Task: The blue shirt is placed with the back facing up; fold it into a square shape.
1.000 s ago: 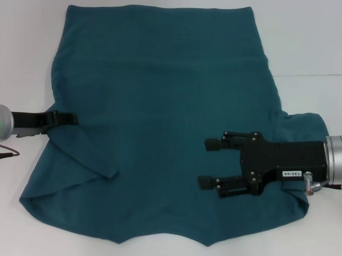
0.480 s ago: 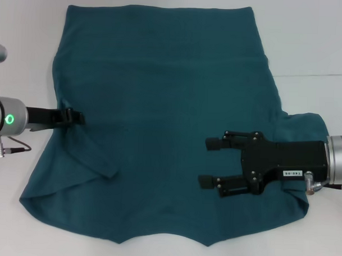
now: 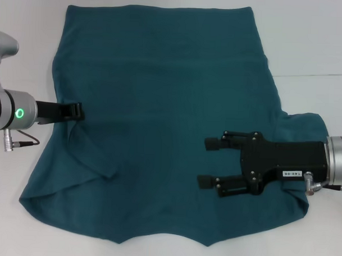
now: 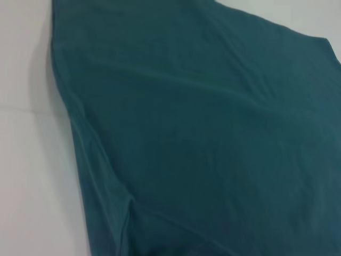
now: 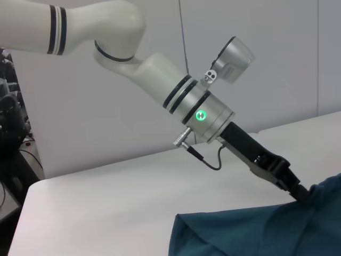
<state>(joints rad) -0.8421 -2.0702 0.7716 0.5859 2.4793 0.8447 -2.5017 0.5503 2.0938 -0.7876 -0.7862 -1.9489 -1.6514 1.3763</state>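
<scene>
**Teal cotton pinned at one edge, free at the other**

Teal cloth meets the left gripper (image 3: 75,110) at the shirt's left edge; whether its fingers are clamped on the fabric I cannot tell. The right gripper (image 3: 210,163) hovers over the right half, fingers apart, holding nothing. The dark teal-blue cotton short-sleeved shirt (image 3: 160,105) lies spread on the white table (image 3: 314,37), left sleeve already turned inward, seemingly the first fold.

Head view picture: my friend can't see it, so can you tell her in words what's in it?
A big blue shirt lies spread flat on a white table. The left gripper touches the shirt's left edge, and the right gripper hovers open over its right side.
</scene>
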